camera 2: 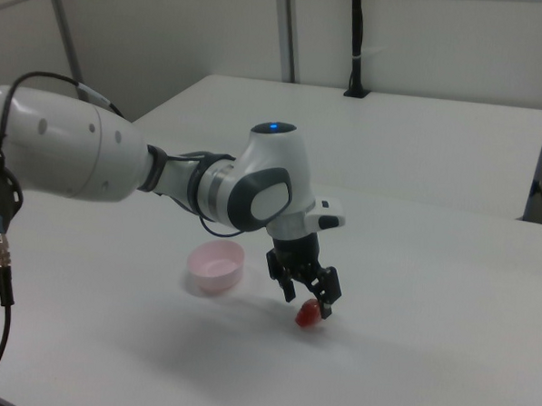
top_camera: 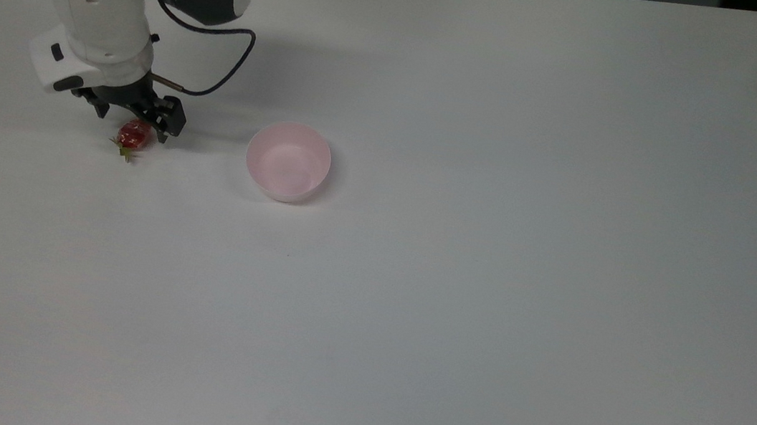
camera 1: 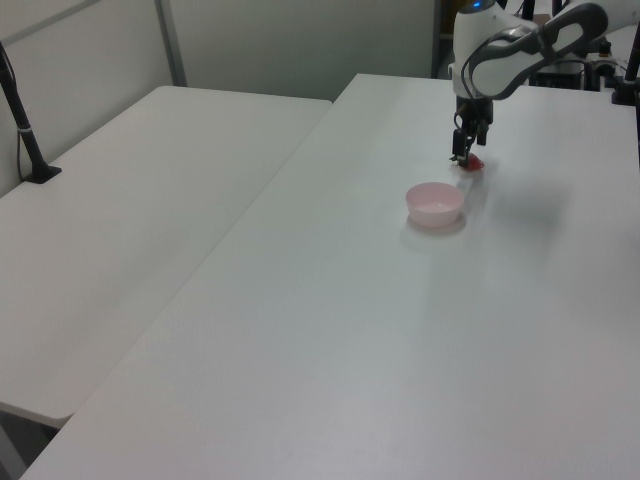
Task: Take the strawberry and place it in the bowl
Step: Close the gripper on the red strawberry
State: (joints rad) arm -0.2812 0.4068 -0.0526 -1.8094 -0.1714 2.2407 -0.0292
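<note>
- Two fingers of the gripper (top_camera: 131,119) stand spread apart and hold nothing; in the top view one dark finger sits on each side of the strawberry's upper end.
- Lying on its side on the white table (top_camera: 484,290), the strawberry (top_camera: 133,137) has its green cap pointing toward the bottom of the top view. It is not lifted.
- From the right view, the gripper (camera 2: 309,296) hangs just above the strawberry (camera 2: 310,315), with the fingers reaching down around its top. Whether they touch it cannot be told.
- Well apart from the fruit, toward the top view's right, the pink bowl (top_camera: 288,162) stands upright and empty.
- In the left view, the bowl (camera 1: 435,203) lies nearer the camera than the gripper (camera 1: 463,152) and the strawberry (camera 1: 474,163).
- The step in hand looks like the final approach for the grasp, with the pick itself not yet done.
- Next, the fingers probably need to drop a little lower so they bracket the red body, then close on it gently.
- Its glossy, rounded skin could slip out sideways if the squeeze lands too high or off centre.
</note>
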